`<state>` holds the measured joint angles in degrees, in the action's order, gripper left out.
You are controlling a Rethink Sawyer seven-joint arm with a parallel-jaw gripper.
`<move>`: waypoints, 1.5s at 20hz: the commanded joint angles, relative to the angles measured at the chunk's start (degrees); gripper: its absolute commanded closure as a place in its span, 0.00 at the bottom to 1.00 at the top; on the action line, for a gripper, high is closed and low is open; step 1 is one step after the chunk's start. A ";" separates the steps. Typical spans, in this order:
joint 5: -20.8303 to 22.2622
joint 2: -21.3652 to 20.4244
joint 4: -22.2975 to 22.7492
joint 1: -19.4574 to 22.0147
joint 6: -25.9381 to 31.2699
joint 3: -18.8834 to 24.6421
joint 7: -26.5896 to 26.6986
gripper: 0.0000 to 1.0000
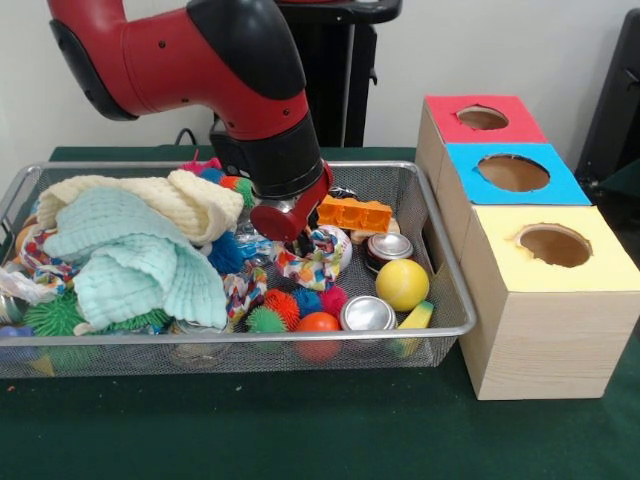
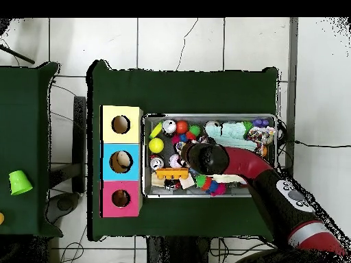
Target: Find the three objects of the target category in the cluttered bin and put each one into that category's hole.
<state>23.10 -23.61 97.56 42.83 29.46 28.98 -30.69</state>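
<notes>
While the claw [image 1: 300, 243] reaches down into the wire-mesh bin [image 1: 440, 255], its tips sink into a multicoloured knotted rope toy [image 1: 322, 258]; it is closed, but whether it is holding anything cannot be told. Just beside it lie an orange plastic block [image 1: 355, 213], two silver metal cans [image 1: 367, 314], a yellow ball [image 1: 402, 284], spiky rubber balls [image 1: 268, 319] and pale folded cloths [image 1: 130, 250]. On the green worktop [image 1: 300, 430] stands a wooden box [image 1: 545, 330] with red, blue and yellow holes [image 1: 555, 245]. No hole visibly shows a delivered object; sorting appears barely begun.
</notes>
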 commanded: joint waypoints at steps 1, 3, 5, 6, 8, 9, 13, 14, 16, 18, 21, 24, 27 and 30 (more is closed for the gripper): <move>2.09 1.63 1.09 0.37 -2.45 0.79 -6.42 1.00; 1.81 1.53 1.05 0.17 -2.06 0.47 -6.86 1.00; 2.21 1.43 0.96 0.13 -1.79 0.39 -6.30 1.00; 2.40 1.38 0.92 0.10 -1.66 0.34 -6.02 0.00; 1.82 1.55 0.74 0.13 -1.31 0.69 -6.17 0.00; 2.08 1.54 0.83 0.08 -1.78 0.67 -6.18 0.00; 1.51 1.69 0.85 -0.04 -1.96 0.67 -7.00 0.00; 1.69 1.93 1.11 0.33 -2.58 0.93 -6.82 0.00; 1.92 2.06 1.54 0.66 -3.17 1.06 -6.75 0.00; 2.07 1.95 1.40 0.78 -2.63 1.06 -6.23 0.00; 5.00 3.55 -1.45 3.10 0.25 2.53 1.95 0.00; 7.16 6.38 -3.45 5.88 0.25 4.85 7.73 0.00; 8.09 7.26 -5.00 6.47 1.97 5.98 8.87 0.00; 8.81 7.34 -5.94 6.42 3.40 6.43 8.84 0.00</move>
<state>26.27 -20.93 96.31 48.73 29.46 32.23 -30.69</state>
